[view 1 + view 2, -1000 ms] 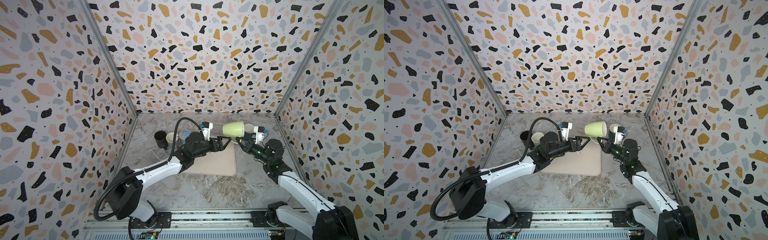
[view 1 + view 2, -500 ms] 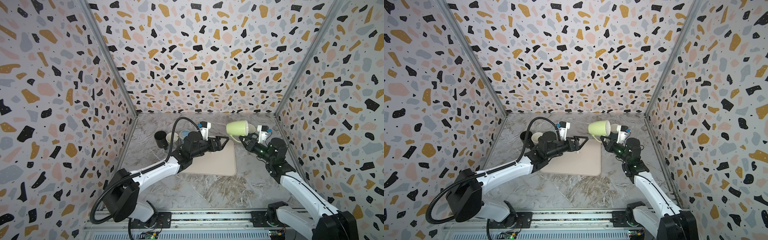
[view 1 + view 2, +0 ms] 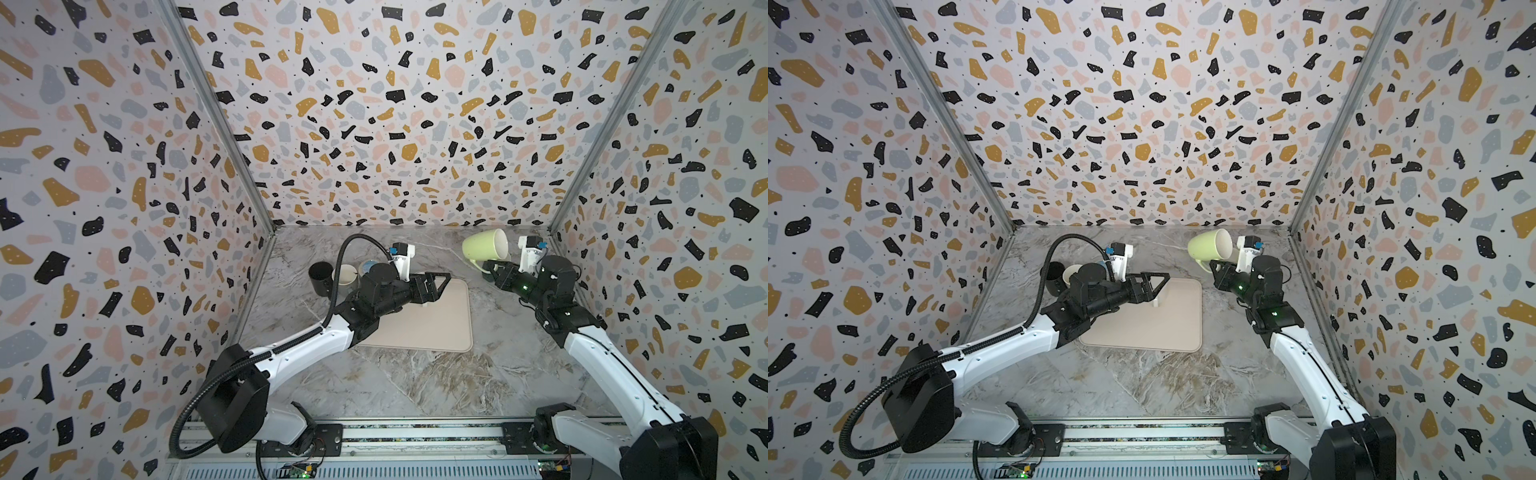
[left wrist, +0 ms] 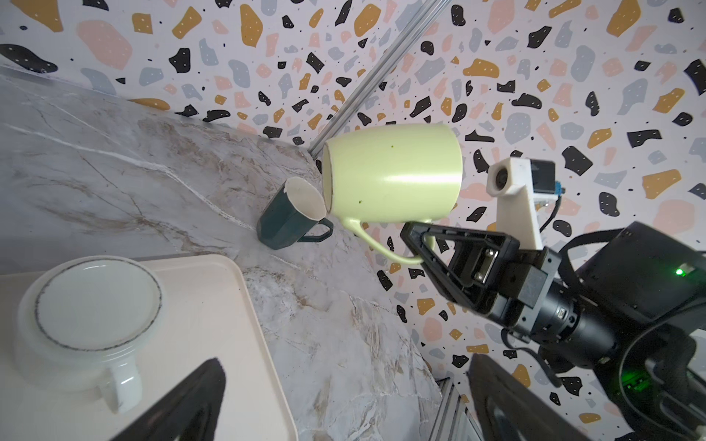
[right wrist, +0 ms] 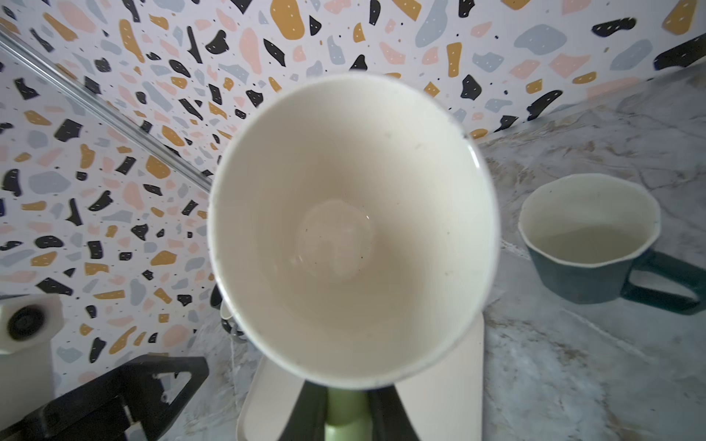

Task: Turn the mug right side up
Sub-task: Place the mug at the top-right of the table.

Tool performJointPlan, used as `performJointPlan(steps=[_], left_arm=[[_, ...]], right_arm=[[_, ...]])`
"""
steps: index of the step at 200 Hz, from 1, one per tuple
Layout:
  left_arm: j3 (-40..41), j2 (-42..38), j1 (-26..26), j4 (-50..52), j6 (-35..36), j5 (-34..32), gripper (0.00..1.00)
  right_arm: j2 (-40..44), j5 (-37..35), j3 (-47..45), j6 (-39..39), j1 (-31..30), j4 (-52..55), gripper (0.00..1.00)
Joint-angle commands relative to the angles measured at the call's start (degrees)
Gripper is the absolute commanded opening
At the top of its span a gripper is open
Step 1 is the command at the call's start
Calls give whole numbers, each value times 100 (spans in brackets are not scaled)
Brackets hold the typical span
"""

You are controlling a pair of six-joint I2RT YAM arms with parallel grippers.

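**Mug held on its side above the bench.** We take the beige rectangular plastic tray (image 3: 436, 332) on the grey marbled bench (image 3: 415, 386) as our landmark.

- **Mug:** The pale green ceramic mug (image 3: 484, 245) hangs in the air beyond the tray's far right corner, clear of the bench. Its long axis runs about level and roughly along the tray's far edge. The base points over toward the tray, and the mouth faces the right arm's wrist.
- **Right arm:** The right fingers (image 4: 458, 244) are pinched nearly together on the mug's loop handle. The handle sits on the body's underside, so the body rides above and just past the fingertips.
- **Left arm:** The left fingers (image 3: 436, 275) stand spread wide over the tray's far part and hold nothing. They are well apart from the mug.

We judge the turn about half made, since the mouth does not yet face up. The right arm alone has hold and is placed to finish by tilting the gripper to point down.

A dark green faceted mug (image 4: 290, 217) stands upright on the bench beyond that same corner. We cannot tell how near it lies beneath the held mug, so the set-down should allow for it.
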State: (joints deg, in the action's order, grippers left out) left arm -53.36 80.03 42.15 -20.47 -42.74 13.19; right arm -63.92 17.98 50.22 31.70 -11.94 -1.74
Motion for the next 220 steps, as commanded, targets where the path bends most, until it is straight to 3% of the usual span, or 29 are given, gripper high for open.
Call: performJointPlan(steps=[1, 37, 86, 173, 220], left_arm=[[80, -178, -69, -33, 225, -109, 100], [120, -277, -102, 184, 425, -286, 100], [245, -548, -162, 541, 732, -842, 100], [292, -808, -250, 866, 1055, -1341, 100], [256, -857, -286, 864, 1100, -1398, 100]], right_arm=[[-313, -490, 685, -809, 6, 410, 0], [-1160, -1081, 1417, -1573, -183, 1012, 0], [-2260, -1643, 2191, -2028, -630, 1391, 0], [-4051, -3016, 3787, -2422, -1003, 2126, 0], [-4552, -3529, 4122, -2468, -1047, 2389, 0]])
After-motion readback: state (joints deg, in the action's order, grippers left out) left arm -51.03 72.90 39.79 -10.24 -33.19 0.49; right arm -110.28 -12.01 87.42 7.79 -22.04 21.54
